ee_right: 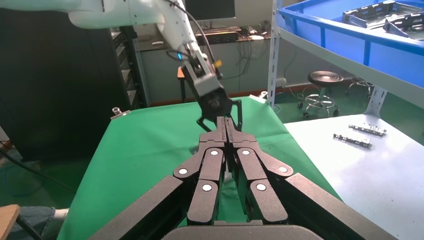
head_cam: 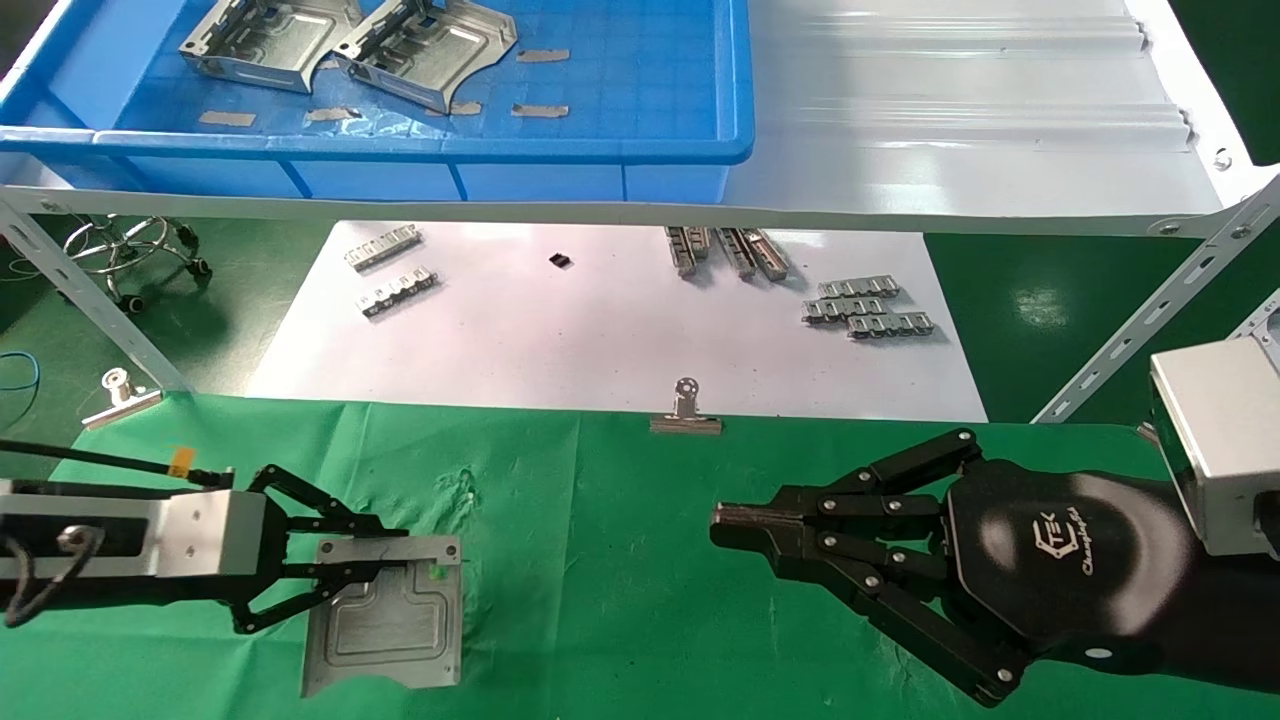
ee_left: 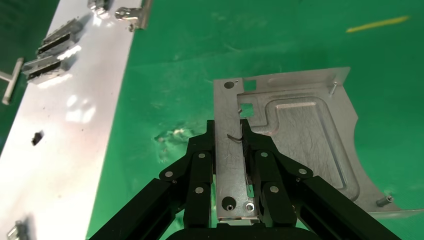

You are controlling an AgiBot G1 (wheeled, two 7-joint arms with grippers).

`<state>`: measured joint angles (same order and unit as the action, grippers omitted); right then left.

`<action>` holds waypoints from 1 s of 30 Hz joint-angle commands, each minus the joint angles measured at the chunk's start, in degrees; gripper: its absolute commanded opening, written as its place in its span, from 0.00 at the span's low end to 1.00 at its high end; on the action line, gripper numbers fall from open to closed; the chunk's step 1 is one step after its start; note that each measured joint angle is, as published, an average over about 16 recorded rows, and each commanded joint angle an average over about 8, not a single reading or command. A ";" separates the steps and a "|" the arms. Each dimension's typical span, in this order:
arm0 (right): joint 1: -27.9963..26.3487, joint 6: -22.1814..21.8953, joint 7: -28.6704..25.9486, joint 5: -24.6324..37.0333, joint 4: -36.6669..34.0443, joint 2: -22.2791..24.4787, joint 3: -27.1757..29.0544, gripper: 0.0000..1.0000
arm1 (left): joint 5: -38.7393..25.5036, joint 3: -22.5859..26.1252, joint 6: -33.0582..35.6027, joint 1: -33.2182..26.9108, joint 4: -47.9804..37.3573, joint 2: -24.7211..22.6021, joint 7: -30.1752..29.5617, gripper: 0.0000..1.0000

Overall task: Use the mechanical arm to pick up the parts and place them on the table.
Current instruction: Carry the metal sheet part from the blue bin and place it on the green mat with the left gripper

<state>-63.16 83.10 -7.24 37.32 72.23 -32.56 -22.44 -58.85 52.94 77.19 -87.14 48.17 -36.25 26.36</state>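
The left gripper (head_cam: 385, 548) pinches a part (head_cam: 390, 625) by its folded edge, keeping it above the table (head_cam: 600, 520), while the right gripper (head_cam: 735, 525) idles closed.

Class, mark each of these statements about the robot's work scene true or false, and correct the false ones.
1. The left gripper is shut on the folded edge of a metal part. True.
2. That part is above the blue bin. False: it is at the green table, beside the gripper.
3. The right gripper holds a part. False: its fingers are closed together with nothing between them, over the green cloth.
4. Two more parts lie in the blue bin on the white shelf. True.
5. Small notched strips lie on the white paper sheet. True.
6. The binder clip is inside the bin. False: it sits at the cloth's far edge.
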 commanded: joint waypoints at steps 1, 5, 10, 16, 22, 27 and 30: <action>0.00 0.00 0.00 0.00 0.00 0.00 0.00 0.00 | -0.72 0.08 -2.54 1.19 0.02 -0.71 1.44 0.00; 0.00 0.00 0.00 0.00 0.00 0.00 0.00 0.00 | -1.48 0.01 -5.71 2.39 -0.53 -1.85 3.55 0.00; 0.00 0.00 0.00 0.00 0.00 0.00 0.00 0.00 | -2.38 0.05 -7.93 3.01 -1.63 -3.06 5.68 0.29; 0.00 0.00 0.00 0.00 0.00 0.00 0.00 0.00 | -2.28 -0.21 -8.54 3.45 -2.98 -4.06 8.31 0.98; 0.00 0.00 0.00 0.00 0.00 0.00 -0.01 0.00 | -2.07 -0.50 -8.44 3.39 -4.79 -4.79 10.42 1.00; 0.00 0.00 0.00 -0.01 0.00 0.00 -0.01 0.00 | -1.44 -0.86 -7.55 3.05 -6.03 -4.88 11.28 1.00; 0.00 0.00 0.00 -0.01 0.00 0.00 -0.01 0.00 | -0.45 -1.14 -6.22 2.77 -6.36 -4.31 10.14 1.00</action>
<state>-63.16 83.10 -7.23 37.31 72.23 -32.55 -22.45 -58.91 52.08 72.46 -84.27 42.74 -39.94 34.79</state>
